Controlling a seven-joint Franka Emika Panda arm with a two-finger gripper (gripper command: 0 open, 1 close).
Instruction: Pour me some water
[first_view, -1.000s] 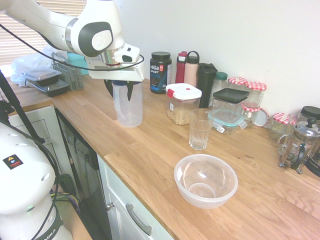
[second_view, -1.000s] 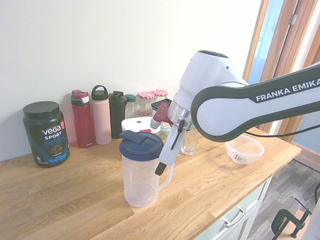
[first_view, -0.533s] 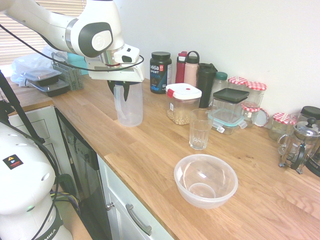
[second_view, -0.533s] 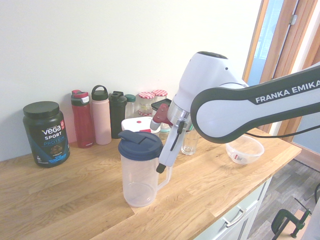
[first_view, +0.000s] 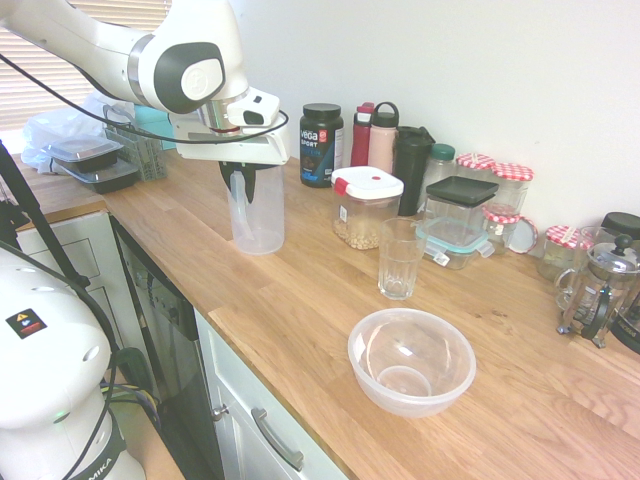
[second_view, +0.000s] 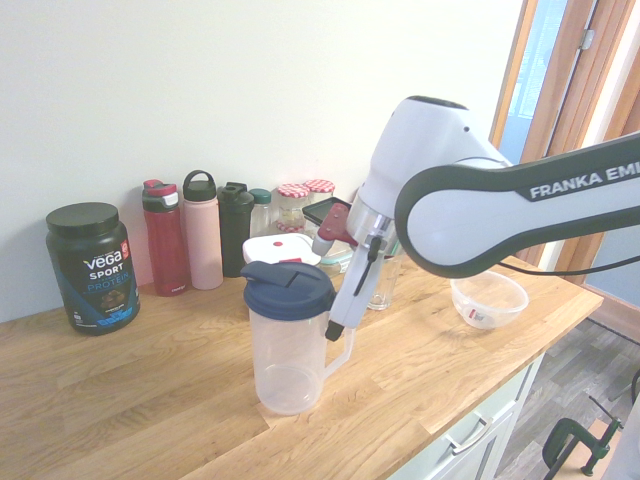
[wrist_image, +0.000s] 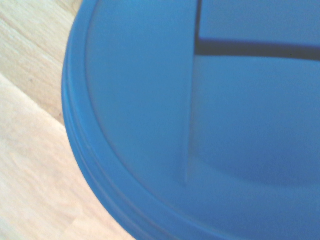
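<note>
A clear plastic pitcher (first_view: 258, 215) (second_view: 288, 350) with a dark blue lid (second_view: 288, 289) stands on the wooden counter (first_view: 300, 300). My gripper (first_view: 238, 178) (second_view: 338, 326) comes down beside it and is shut on the pitcher's handle (second_view: 340, 358). The blue lid (wrist_image: 200, 125) fills the wrist view. I cannot tell whether there is water inside. An empty ribbed drinking glass (first_view: 400, 258) stands further along the counter. In the second exterior view the glass (second_view: 378, 288) is partly hidden behind my arm.
A clear bowl (first_view: 410, 360) (second_view: 488, 298) sits near the counter's front edge. Along the wall stand a black protein tub (first_view: 321, 144) (second_view: 92, 267), several bottles (second_view: 202, 243), a food box with a red-and-white lid (first_view: 366, 207), jars and a French press (first_view: 600, 290).
The fingers have closed from apart onto the pitcher's handle. The pitcher has shifted a little sideways with them.
</note>
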